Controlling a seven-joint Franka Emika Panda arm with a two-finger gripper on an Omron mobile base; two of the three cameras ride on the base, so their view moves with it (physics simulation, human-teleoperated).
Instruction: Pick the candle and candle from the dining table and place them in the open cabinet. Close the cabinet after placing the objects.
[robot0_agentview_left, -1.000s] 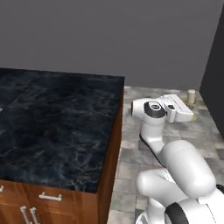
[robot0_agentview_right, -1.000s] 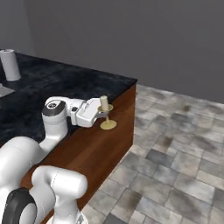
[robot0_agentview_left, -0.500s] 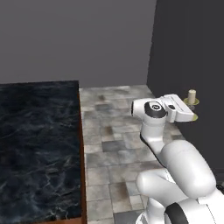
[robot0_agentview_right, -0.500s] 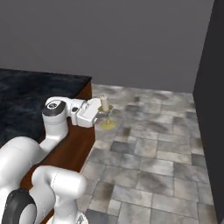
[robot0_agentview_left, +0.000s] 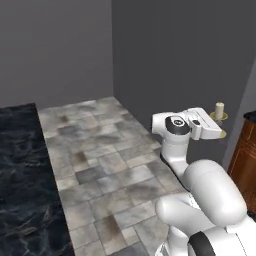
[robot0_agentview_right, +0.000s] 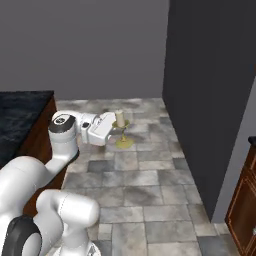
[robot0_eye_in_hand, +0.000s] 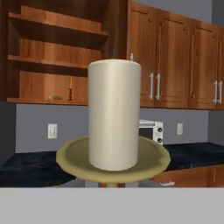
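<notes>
A short cream-white candle (robot0_eye_in_hand: 114, 113) stands upright on a dull gold dish with a foot (robot0_eye_in_hand: 113, 159), close in front of the hand camera. My gripper (robot0_agentview_left: 218, 125) (robot0_agentview_right: 119, 133) is shut on this candle's holder, carried at chest height over the tiled floor. The candle (robot0_agentview_left: 219, 110) (robot0_agentview_right: 119, 118) rises just above the hand. Straight behind it hangs the open cabinet (robot0_eye_in_hand: 52, 57) with bare wooden shelves. The thin orange taper candle (robot0_eye_in_hand: 71, 84) stands on its lower shelf. The dining table's black stone top (robot0_agentview_left: 20, 175) (robot0_agentview_right: 20, 110) lies off to the left.
Closed wooden wall cupboards (robot0_eye_in_hand: 175, 57) with steel bar handles hang right of the open one. Below them runs a dark counter (robot0_eye_in_hand: 26, 168) with a microwave (robot0_eye_in_hand: 151, 129). A tall dark panel (robot0_agentview_right: 210, 75) and a low wood cupboard (robot0_agentview_right: 245, 210) stand on the right. Tiled floor (robot0_agentview_left: 100, 145) lies ahead.
The whole picture has swung, so the base has turned away from the dining table, which slid to the left edge. The arm's pose and its grip on the cream candle are unchanged.
</notes>
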